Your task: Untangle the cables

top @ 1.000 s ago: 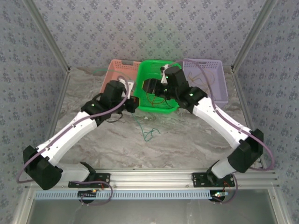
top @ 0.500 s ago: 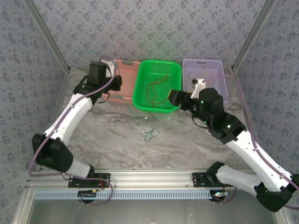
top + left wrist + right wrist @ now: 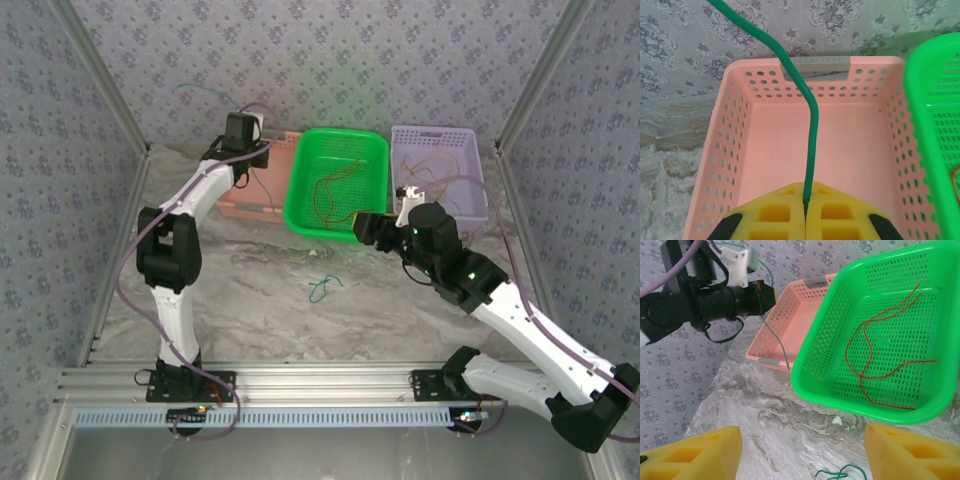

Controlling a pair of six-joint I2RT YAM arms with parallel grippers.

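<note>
My left gripper (image 3: 255, 148) hangs over the pink basket (image 3: 240, 205), shut on a green cable (image 3: 812, 130). That cable runs up from between the yellow fingers (image 3: 775, 212) and curls away past the back wall (image 3: 205, 90). Its other end dangles over the pink basket (image 3: 775, 340). Red-orange cables (image 3: 865, 350) lie in the green basket (image 3: 300, 215). A yellow cable (image 3: 440, 165) lies in the purple basket (image 3: 478, 215). A dark teal cable (image 3: 322, 290) is curled on the table. My right gripper (image 3: 358, 226) stands open above the table, just in front of the green basket, with nothing between its fingers (image 3: 695, 455).
The three baskets stand side by side along the back wall. Metal frame posts (image 3: 110, 90) rise at both back corners. A small white speck (image 3: 838, 420) lies on the marble table near the green basket's front rim.
My left arm has moved away from the green basket and swung back over the pink basket, carrying the green cable. My right arm has pulled back out of the green basket to its front edge.
</note>
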